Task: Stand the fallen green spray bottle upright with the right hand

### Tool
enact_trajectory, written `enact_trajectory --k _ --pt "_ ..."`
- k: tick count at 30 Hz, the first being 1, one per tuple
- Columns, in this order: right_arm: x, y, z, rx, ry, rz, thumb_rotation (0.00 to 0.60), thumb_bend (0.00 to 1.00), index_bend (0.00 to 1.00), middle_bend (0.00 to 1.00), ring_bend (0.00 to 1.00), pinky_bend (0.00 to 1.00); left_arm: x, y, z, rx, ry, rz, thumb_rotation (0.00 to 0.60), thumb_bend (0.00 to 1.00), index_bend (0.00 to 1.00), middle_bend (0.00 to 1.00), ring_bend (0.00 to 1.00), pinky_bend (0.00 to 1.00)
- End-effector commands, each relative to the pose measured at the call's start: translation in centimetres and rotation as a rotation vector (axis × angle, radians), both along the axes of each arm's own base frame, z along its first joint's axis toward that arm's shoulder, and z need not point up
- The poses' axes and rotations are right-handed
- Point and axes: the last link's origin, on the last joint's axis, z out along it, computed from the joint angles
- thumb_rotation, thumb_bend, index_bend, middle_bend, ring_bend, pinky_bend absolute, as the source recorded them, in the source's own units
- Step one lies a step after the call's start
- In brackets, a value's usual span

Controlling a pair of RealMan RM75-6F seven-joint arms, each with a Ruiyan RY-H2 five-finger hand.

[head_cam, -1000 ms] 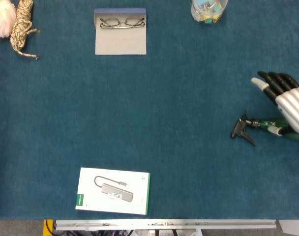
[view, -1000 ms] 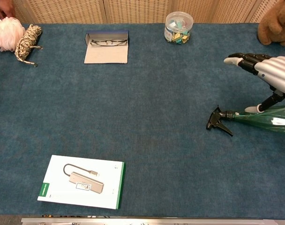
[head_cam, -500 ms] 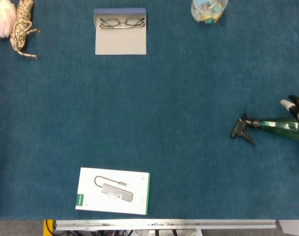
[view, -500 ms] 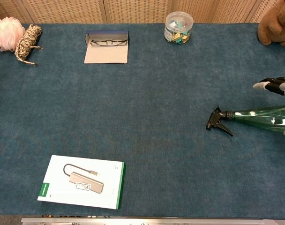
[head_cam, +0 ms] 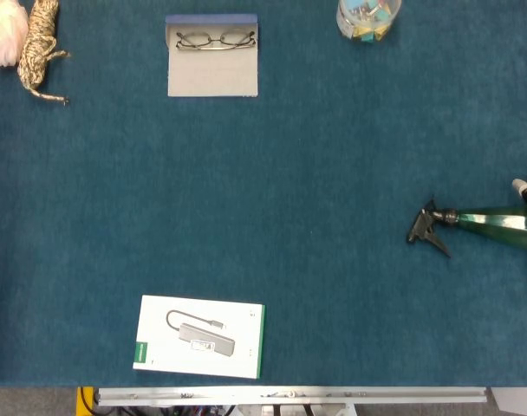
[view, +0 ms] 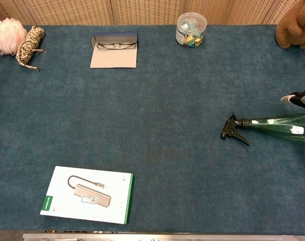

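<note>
The green spray bottle [head_cam: 493,221] lies on its side on the blue cloth at the far right, its black trigger head [head_cam: 426,227] pointing left. In the chest view the bottle [view: 278,124] runs off the right edge. Of my right hand [head_cam: 525,186] only the fingertips show at the right edge, just above the bottle's body; in the chest view the right hand [view: 295,98] also sits a little above the bottle. Whether it holds the bottle beyond the edge is hidden. My left hand is in neither view.
A white product box [head_cam: 200,336] lies near the front edge. Glasses on a case [head_cam: 213,39], a jar of clips [head_cam: 367,17], a twine bundle [head_cam: 38,48] and a pink puff [head_cam: 2,35] line the back. A brown plush [view: 295,27] sits back right.
My right hand has drawn back to the right, from lying over the bottle's neck to almost out of frame. The bottle has stayed lying in place.
</note>
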Motion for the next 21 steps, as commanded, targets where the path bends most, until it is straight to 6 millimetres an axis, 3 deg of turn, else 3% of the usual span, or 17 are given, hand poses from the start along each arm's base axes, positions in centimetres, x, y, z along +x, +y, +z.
enact_trajectory --k 1,9,21 --pt "0.01 -0.61 -0.72 -0.001 0.025 -0.005 0.600 0.00 0.00 0.09 0.01 0.32 0.00 -0.03 0.06 0.001 -0.003 -0.001 0.600 0.00 0.53 0.39 0.23 0.29" --pt "0.04 -1.20 -1.46 0.017 0.051 -0.023 0.600 0.00 0.00 0.10 0.03 0.35 0.04 -0.11 0.17 0.004 -0.008 -0.004 0.600 0.00 0.53 0.39 0.23 0.29" --pt "-0.30 -1.28 -0.87 0.030 0.085 -0.040 0.600 0.00 0.00 0.10 0.03 0.35 0.07 -0.14 0.18 0.003 -0.006 -0.005 0.600 0.00 0.53 0.39 0.23 0.29"
